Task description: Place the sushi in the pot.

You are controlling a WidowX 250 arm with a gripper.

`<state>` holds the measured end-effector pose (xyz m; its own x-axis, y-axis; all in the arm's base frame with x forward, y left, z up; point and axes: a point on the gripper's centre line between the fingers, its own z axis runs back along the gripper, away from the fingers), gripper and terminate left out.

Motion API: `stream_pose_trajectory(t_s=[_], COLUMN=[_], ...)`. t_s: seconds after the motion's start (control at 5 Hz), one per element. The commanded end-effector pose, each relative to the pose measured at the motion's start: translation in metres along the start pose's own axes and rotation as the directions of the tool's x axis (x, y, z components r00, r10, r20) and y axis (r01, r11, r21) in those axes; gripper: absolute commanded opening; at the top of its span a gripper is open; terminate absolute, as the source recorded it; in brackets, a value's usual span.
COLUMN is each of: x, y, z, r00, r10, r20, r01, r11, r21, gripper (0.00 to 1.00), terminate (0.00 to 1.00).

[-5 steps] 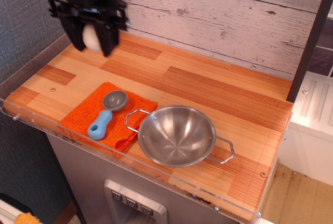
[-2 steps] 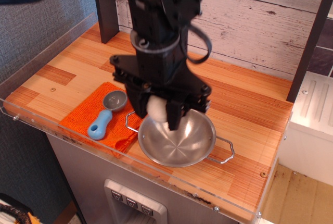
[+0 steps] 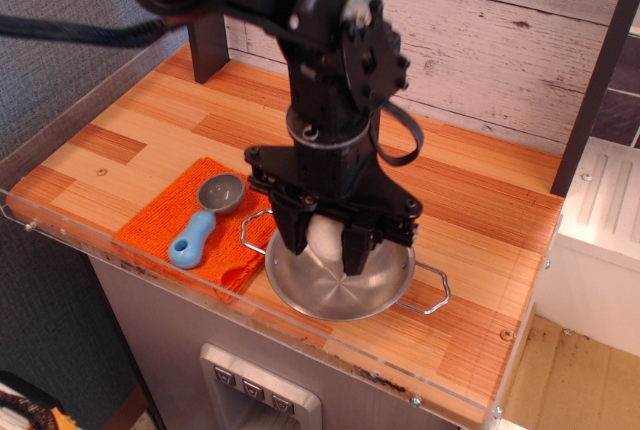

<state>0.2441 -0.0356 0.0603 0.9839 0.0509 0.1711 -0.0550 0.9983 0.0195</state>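
Note:
The white sushi ball (image 3: 324, 238) sits between the black fingers of my gripper (image 3: 326, 247), which is shut on it. Its black band does not show from here. The gripper reaches down over the shiny steel pot (image 3: 345, 288), so the sushi shows against the bowl. Whether the sushi touches the pot's bottom I cannot tell. The pot stands near the front edge of the wooden counter, with one wire handle (image 3: 434, 288) showing on the right and the other partly behind the arm.
An orange cloth (image 3: 158, 228) lies left of the pot with a blue-handled grey scoop (image 3: 205, 210) on it. A clear plastic rim (image 3: 200, 295) runs along the counter's front and right. A white plank wall stands behind, a dark post (image 3: 596, 70) at the right.
The arm swung from the back left corner, carrying the sushi, to above the pot, then dropped lower with it.

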Motion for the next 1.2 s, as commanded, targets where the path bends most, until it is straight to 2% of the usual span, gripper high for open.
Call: stream_pose_trajectory(t_s=[0.0,0.2,0.6,0.8,1.0], x=[0.000,0.004,0.018,0.042,0.055], y=[0.005,0.006,0.022,0.046,0.066], z=[-0.004,0.003,0.017,0.032,0.035], r00=[1.000,1.000,1.000,0.999,0.999], r10=[0.016,0.004,0.019,0.014,0.024], r20=[-0.010,-0.017,0.012,0.040,0.033], r01=[-0.016,-0.005,-0.018,-0.013,-0.024], r11=[0.998,0.998,0.996,0.999,1.000], r21=[-0.064,-0.063,-0.083,-0.029,-0.005], gripper=[0.00,1.00,1.00,1.00,1.00], terminate=[0.00,0.00,0.00,0.00,0.00])
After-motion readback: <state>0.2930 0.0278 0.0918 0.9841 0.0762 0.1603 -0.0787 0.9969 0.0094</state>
